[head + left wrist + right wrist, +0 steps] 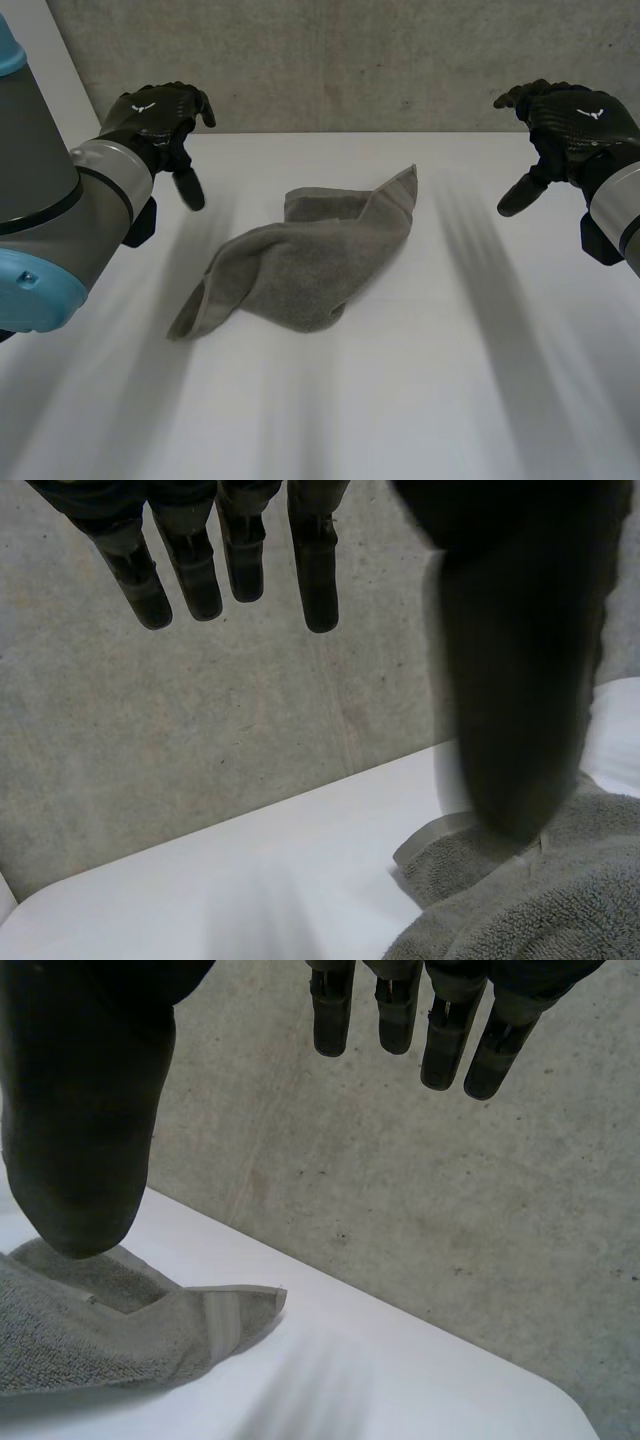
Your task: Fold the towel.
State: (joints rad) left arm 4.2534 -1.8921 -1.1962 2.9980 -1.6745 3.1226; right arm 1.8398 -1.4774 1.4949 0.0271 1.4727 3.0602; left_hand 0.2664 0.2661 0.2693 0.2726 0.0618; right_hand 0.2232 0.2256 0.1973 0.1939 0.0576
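Towel (300,255) lies crumpled between raised left hand (155,120) and right hand (570,125).

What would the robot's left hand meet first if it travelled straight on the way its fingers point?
Probably the concrete wall behind the table: the left hand aims its straight fingers at it, with the towel off to the thumb side. Depth is unclear.

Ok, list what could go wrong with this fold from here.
1. The towel lies crumpled with layers overlapping, so a pinch may catch several layers and it would not spread flat.
2. Few of its corners show; the open left hand and right hand might take mismatched corners and twist it.
3. It sits loose on the smooth white table, so a sideways push could slide it.
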